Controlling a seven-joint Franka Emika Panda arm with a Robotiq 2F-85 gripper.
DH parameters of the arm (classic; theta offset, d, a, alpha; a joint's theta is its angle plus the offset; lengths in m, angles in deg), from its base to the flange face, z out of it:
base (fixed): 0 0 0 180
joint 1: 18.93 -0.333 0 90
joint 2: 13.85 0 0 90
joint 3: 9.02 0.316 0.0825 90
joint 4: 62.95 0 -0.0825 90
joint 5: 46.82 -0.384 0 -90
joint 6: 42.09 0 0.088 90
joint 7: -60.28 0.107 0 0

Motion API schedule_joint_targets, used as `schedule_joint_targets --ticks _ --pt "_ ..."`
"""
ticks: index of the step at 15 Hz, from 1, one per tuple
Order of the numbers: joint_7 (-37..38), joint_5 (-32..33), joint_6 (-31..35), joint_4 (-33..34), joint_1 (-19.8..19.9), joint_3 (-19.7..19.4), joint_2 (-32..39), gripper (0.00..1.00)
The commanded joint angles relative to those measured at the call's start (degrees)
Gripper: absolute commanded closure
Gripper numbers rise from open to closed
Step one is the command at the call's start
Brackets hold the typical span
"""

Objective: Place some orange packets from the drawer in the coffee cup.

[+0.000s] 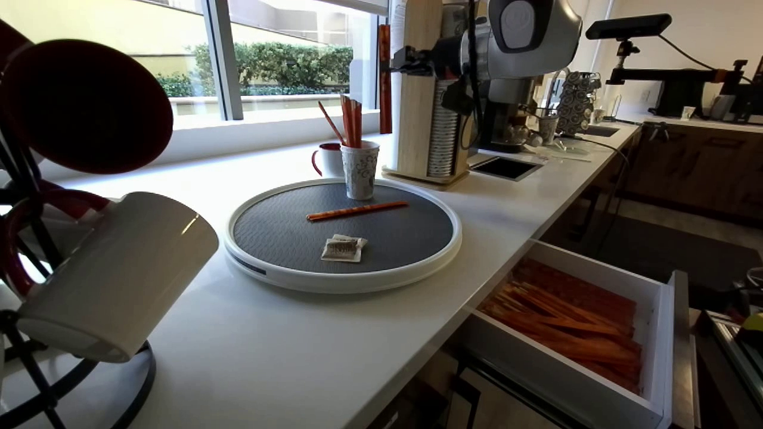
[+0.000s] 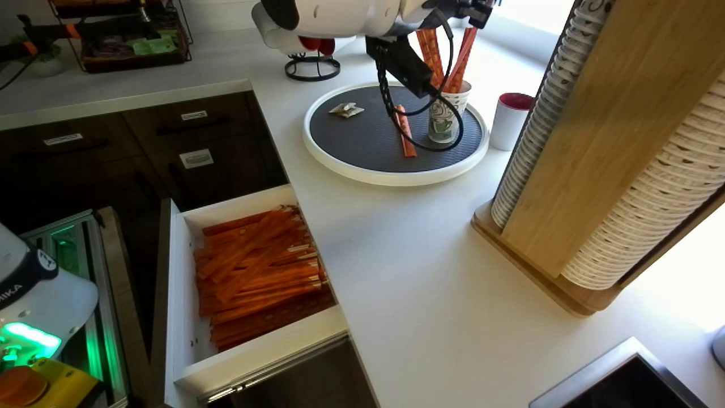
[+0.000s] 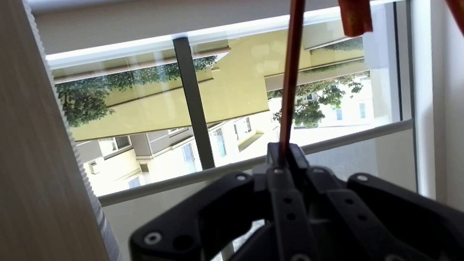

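Aloft, end effector level, pinching an upright orange packet

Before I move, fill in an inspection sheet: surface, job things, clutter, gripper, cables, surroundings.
Surface: white countertop bearing a dark-topped turntable.
Job things: open drawer holding many orange packets; several more stand in the patterned paper cup on the turntable.
Clutter: loose orange packet and small pale sachets on the turntable.
Gripper: pinching one upright orange packet, apart from the paper cup.
Cables: black, hanging in loops from the arm.
Surroundings: white mug with red interior, wooden cup dispenser, window.
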Motion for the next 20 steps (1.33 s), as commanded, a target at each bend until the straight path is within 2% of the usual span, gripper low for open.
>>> schedule_joint_targets --ticks 1,5,6,7,13,20 --pt "-2.41 0.20 1.16 -0.21 10.43 10.82 -0.84 0.98" --pt "-2.99 0.32 -0.31 -0.43 19.85 19.50 -1.28 0.98" --pt "-1.59 0.07 -1.40 -0.80 15.95 15.06 -0.70 0.98" --pt "-2.70 0.36 -0.48 -0.52 21.94 21.41 -1.46 0.98" --pt "-0.47 0.42 0.16 0.15 26.17 26.67 -2.37 0.98" --pt "1.39 0.45 -0.56 1.91 29.50 28.46 -1.44 0.98"
